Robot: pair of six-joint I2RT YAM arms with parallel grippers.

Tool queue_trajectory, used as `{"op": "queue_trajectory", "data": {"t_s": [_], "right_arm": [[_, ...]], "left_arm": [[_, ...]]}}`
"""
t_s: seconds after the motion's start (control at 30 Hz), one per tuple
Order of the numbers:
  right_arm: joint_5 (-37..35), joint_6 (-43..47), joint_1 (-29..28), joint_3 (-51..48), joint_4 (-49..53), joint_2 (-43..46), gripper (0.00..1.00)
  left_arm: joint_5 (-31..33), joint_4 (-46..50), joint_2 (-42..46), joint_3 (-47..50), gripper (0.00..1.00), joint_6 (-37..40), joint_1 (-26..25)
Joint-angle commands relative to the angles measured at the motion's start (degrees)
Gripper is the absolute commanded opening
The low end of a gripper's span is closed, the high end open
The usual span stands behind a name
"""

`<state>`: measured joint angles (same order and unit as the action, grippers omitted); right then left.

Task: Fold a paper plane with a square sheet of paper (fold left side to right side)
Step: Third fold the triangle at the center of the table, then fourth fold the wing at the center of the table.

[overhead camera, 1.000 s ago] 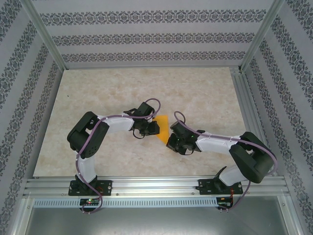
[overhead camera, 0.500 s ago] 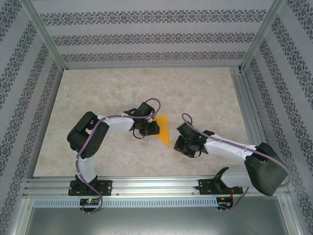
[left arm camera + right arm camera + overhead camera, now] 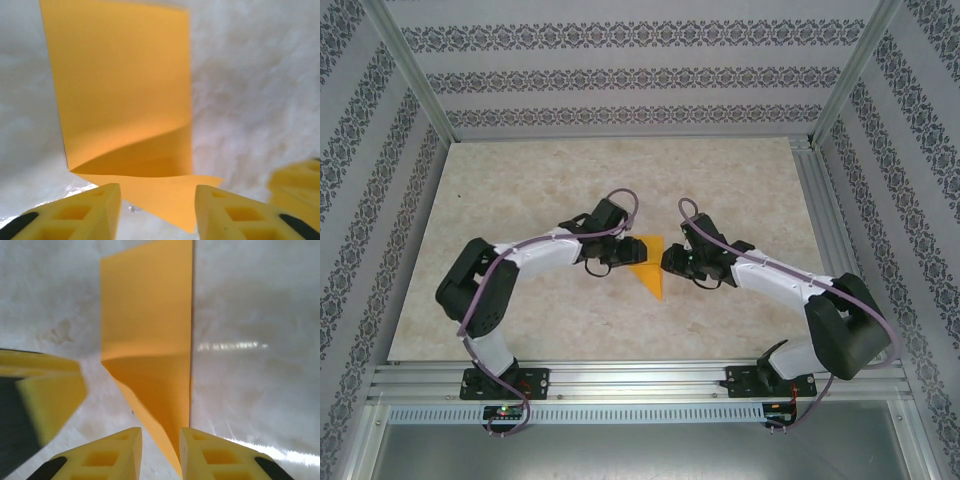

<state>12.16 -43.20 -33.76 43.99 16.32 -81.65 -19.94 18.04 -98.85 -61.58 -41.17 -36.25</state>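
Left wrist shows the paper plane [image 3: 125, 90] creased (overhead, flat).

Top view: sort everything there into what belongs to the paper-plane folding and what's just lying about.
Belongs to the job:
- folded orange-yellow paper
- left hand, open at the paper
- right hand, open at the paper's right edge

Just there, nothing loose:
- marbled table top
- patterned walls
- aluminium frame

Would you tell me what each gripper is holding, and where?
Nothing appears held: left gripper and right gripper stand open, corners of the folded paper lying below their fingers.
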Motion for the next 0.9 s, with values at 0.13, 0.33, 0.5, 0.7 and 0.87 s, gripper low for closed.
{"op": "queue_trajectory", "data": {"t_s": [0.13,0.33,0.5,0.7,0.87], "right_arm": [[9.6,5.1,0.3,1.2,-8.5,-3.2,0.26],[11.7,5.0,0.1,0.8,-11.2,-6.3,0.27],[12.3,5.1,0.2,1.8,-11.2,-9.7,0.27],[7.8,6.0,0.5,3.8,-7.0,-12.4,0.27],[7.4,6.2,0.8,4.4,-6.4,-14.7,0.27]], "left_arm": [[3.9,1.0,8.4,3.7,0.56,-1.9,4.2],[1.9,-2.5,7.4,7.7,0.57,-3.8,5.3],[1.2,-3.6,5.4,8.4,0.58,-3.9,5.3],[-0.6,-5.2,2.8,8.5,0.61,-4.5,5.3],[-3.0,-8.3,0.9,8.4,0.62,-6.0,5.1]]}}
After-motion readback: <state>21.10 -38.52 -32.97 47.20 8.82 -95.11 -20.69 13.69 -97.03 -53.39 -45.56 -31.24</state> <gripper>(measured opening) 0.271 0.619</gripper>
